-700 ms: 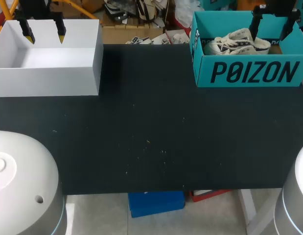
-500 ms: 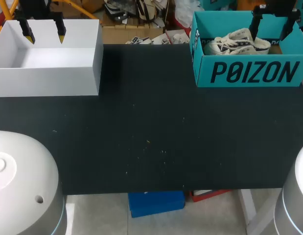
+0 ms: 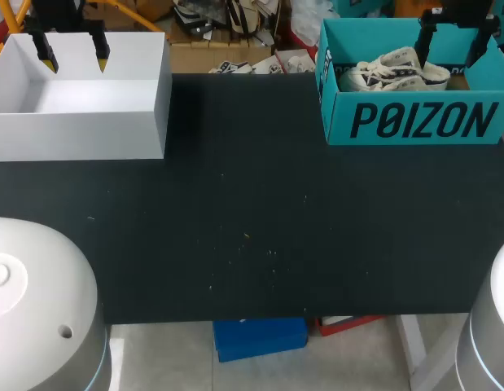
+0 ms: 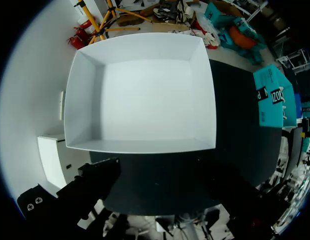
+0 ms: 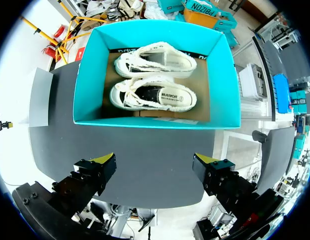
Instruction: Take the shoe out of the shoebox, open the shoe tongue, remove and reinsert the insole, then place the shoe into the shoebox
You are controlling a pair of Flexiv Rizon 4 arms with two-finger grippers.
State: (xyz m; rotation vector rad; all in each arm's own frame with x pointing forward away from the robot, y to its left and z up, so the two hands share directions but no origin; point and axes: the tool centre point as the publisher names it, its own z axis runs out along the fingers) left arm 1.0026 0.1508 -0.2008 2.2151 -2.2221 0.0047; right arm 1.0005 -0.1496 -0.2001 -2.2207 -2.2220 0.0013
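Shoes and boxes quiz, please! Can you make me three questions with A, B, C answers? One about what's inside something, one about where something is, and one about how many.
1. What is in the white box?
A. A shoe
B. Nothing
C. An insole

2. Where are the shoes?
A. Inside the teal box
B. Inside the white box
C. Beside the white box

3. How many shoes are there?
A. One
B. Three
C. Two

Answers:
1. B, because the left wrist view looks straight into the white box and shows only its bare floor and walls.
2. A, because the right wrist view shows the shoes lying on the floor of the teal box.
3. C, because two white shoes lie side by side in there.
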